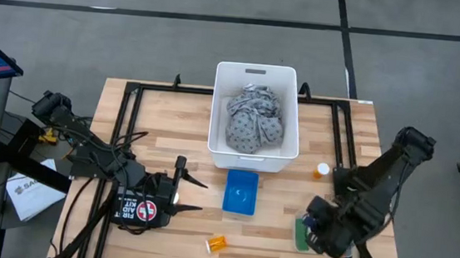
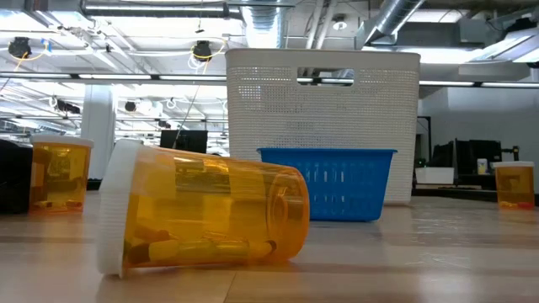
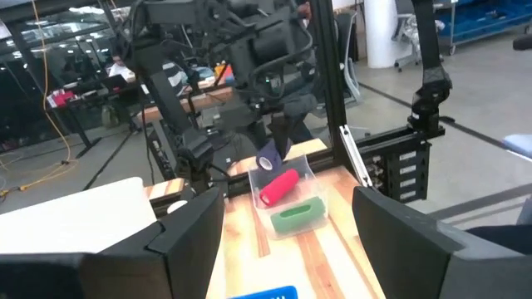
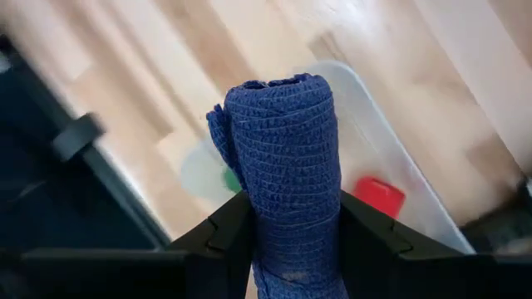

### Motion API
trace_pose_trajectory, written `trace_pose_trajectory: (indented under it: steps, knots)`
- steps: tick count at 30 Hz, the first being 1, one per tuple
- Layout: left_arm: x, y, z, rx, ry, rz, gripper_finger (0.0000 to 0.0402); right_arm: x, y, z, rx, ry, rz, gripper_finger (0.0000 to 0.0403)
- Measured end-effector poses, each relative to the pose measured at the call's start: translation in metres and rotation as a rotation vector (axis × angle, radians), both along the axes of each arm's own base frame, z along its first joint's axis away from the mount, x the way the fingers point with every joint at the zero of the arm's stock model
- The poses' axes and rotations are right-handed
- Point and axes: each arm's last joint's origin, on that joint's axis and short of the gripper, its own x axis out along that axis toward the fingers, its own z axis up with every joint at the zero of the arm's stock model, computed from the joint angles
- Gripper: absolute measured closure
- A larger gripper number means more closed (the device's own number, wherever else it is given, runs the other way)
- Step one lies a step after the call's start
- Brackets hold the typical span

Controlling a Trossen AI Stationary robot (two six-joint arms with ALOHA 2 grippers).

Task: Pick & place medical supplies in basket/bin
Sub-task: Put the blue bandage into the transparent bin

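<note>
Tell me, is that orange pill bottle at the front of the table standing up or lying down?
Lying down. The pill bottle rests on its side on the table, white cap pointing sideways; from above it also looks stretched out flat.

Dark jointed arms, black angular pincer fingers (image 3: 187, 237)

open wood around the blue basket (image 1: 240, 192); white bin (image 1: 255, 117) blocks behind.

Blue roll (image 4: 285, 178), orange bottle (image 2: 206, 217)
</note>
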Motion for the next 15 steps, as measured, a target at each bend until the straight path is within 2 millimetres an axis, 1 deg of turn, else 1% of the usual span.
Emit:
trace_pose_trajectory:
  steps: [6,8,11,13,15]
  knots:
    - [0.000,0.000,0.000,-0.024,0.003,0.001,0.0143,-0.023,0.012,-0.011,-0.075,0.070,-0.239,0.0267]
    - [0.000,0.000,0.000,-0.027,0.004,0.001,0.0143,-0.025,0.016,-0.011,-0.049,0.048,-0.310,0.0265]
    - [0.002,-0.001,-0.002,-0.027,0.014,0.002,0.0143,-0.027,0.021,-0.011,-0.009,0.010,-0.364,0.0259]
    - [0.001,-0.002,-0.003,-0.025,0.017,-0.003,0.0143,-0.029,0.023,-0.011,-0.001,0.001,-0.405,0.0255]
    - [0.001,-0.002,-0.002,-0.028,0.012,-0.006,0.0143,-0.030,0.024,-0.016,-0.010,0.005,-0.437,0.0253]
